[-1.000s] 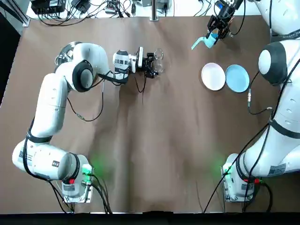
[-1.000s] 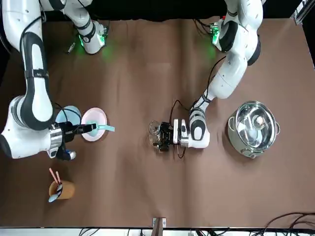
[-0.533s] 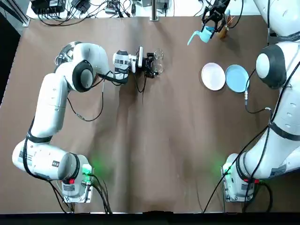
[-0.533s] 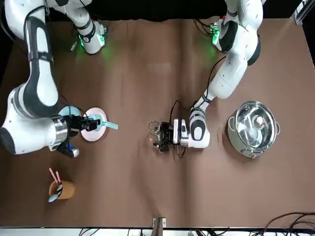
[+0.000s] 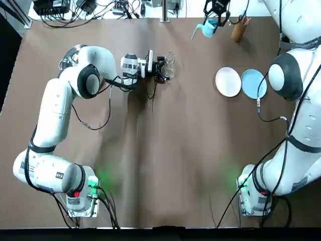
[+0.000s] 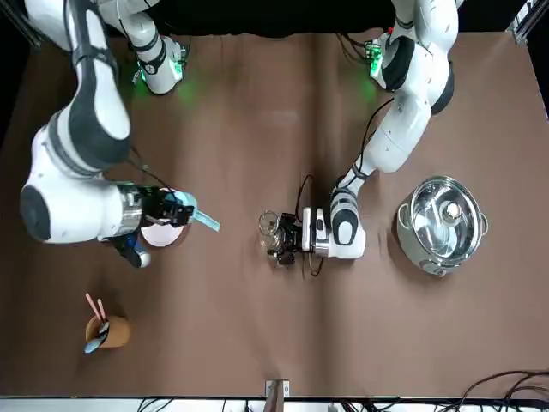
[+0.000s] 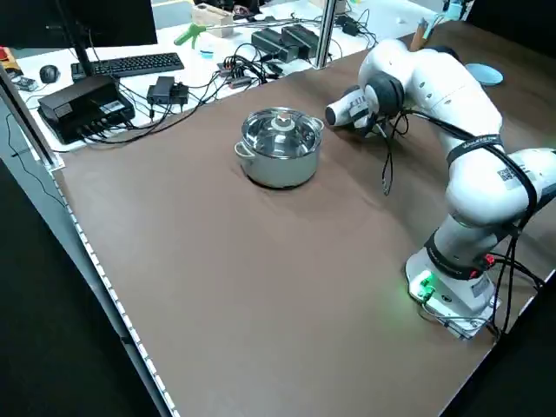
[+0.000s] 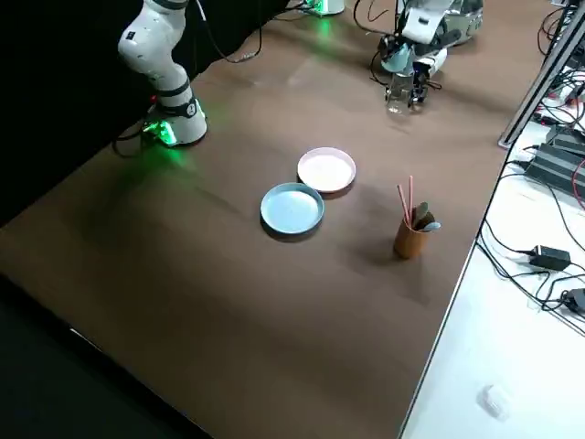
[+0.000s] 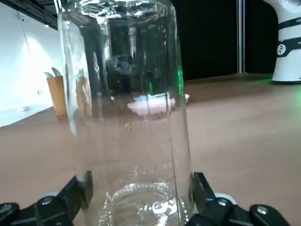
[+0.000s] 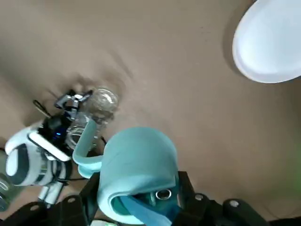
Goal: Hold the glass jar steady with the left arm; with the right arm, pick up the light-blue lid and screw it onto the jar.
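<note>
Inspection from my remote station.

1. The left gripper [image 5: 164, 68] lies low over the table [image 5: 165, 165], at the far side and just left of centre. Its 2 fingers [image 9: 75, 194] are clenched on the base of the glass jar [image 5: 169, 64]. The jar stands upright on the table with its mouth uncovered.

2. The right gripper [image 5: 214, 16] is raised off the table, over the far edge and right of centre. It is clamped on a light-blue lid [image 5: 209, 26], whose handle points left toward the jar. The lid is well apart from the jar.

3. 2 plates lie on the right side of the table, touching or nearly so: a white plate [image 5: 228, 82] and, to its right, a blue plate [image 5: 254, 84]. A brown holder [image 5: 238, 30] with sticks stands at the far right. A steel pot [image 6: 442, 225] sits at the far left.
</note>
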